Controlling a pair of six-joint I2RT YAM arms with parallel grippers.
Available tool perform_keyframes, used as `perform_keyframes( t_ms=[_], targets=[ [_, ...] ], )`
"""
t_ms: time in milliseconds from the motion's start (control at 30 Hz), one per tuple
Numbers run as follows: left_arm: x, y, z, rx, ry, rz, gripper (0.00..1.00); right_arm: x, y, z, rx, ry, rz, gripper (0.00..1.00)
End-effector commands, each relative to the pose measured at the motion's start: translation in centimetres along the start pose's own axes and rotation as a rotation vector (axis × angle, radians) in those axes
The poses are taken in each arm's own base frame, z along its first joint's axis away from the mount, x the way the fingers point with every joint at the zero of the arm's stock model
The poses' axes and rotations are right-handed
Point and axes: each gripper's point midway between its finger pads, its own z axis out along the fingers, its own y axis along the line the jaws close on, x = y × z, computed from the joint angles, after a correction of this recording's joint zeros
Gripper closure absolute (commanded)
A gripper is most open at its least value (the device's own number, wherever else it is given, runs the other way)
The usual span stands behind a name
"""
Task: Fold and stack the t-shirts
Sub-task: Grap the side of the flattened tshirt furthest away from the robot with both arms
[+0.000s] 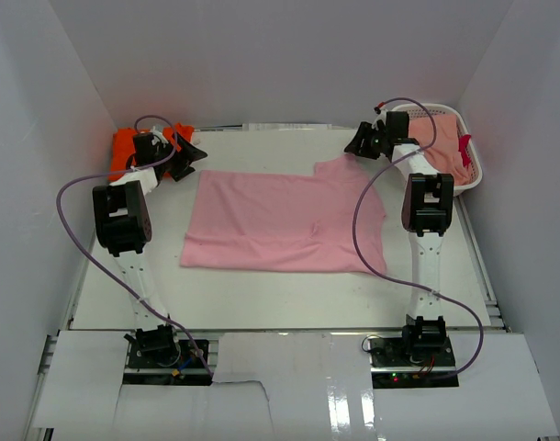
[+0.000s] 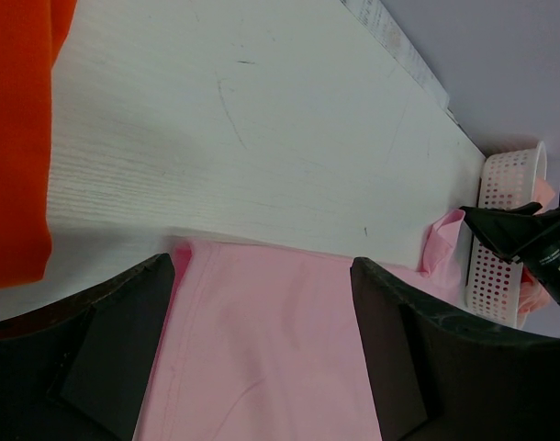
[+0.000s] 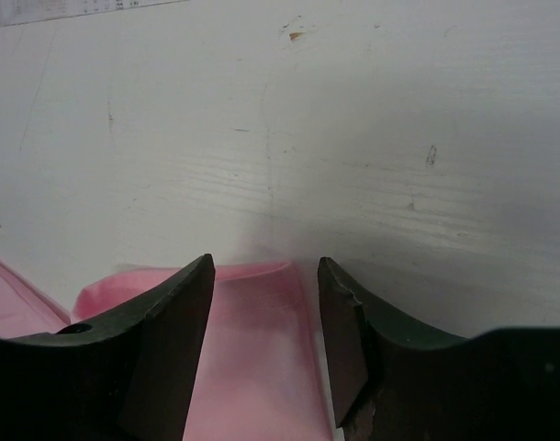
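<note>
Left fingers (image 2: pixel 124 354) are spread wide and pinch nothing. The far-left corner of the pink t-shirt (image 1: pixel 280 220) shows in the gap and runs under both of them. Right fingers (image 3: pixel 170 340) are apart too, not clamped. A pink sleeve edge lies on the table between them, but you can't tell whether the tips touch the cloth.

Around them:
- The orange t-shirt (image 1: pixel 124 142) is bunched in the far-left corner of the tabletop, just beside the left gripper (image 1: pixel 186 156). Bare table (image 2: pixel 262 119) separates it from the pink one.
- The white lattice basket (image 1: pixel 471 176) sits in the far-right corner, just beyond the right gripper (image 1: pixel 363 140). It holds pink cloth (image 1: pixel 441 142) and something red (image 1: pixel 464 147).
- The right arm's purple cable (image 1: pixel 356 216) loops over the right end of the pink shirt.

The pink shirt lies flat mid-table, long side running left to right, sleeves toward the right edge. Its far sleeve reaches up to the right gripper, and its far-left corner sits at the left gripper.

Hard to read:
- The left arm covers part of the orange shirt from above, and the left wrist view cuts it off, so you can't tell if it's folded.
- The red item in the basket is too small to identify.
- The fingers block the lower part of the right wrist view.
</note>
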Motion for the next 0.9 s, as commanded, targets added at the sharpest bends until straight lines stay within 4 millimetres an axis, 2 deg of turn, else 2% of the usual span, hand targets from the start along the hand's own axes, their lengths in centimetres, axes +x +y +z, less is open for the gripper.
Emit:
perform_keyframes(
  t_ms=[0, 167, 500, 667, 800, 867],
  targets=[
    [-0.9, -0.6, -0.5, 0.014, -0.025, 0.030, 0.12, -2.1, 0.3, -1.0, 0.012, -0.044, -0.018, 0.45],
    [-0.9, -0.5, -0.5, 0.013, -0.024, 0.029, 0.12, -2.0, 0.2, -1.1, 0.017, -0.038, -0.016, 0.51],
    [-0.9, -0.5, -0.5, 0.010, -0.023, 0.026, 0.12, -1.3, 0.0, -0.9, 0.011, -0.013, -0.003, 0.54],
    [-0.8, -0.4, -0.5, 0.007, -0.021, 0.025, 0.12, -1.3, 0.1, -0.9, 0.011, -0.011, -0.003, 0.64],
    [-0.8, -0.3, -0.5, 0.005, -0.019, 0.025, 0.12, -1.2, 0.1, -0.7, 0.008, -0.010, 0.000, 0.66],
    [-0.7, -0.2, -0.4, -0.002, -0.015, 0.021, 0.12, -1.0, 0.0, -0.6, 0.009, -0.005, 0.006, 0.69]
  ],
)
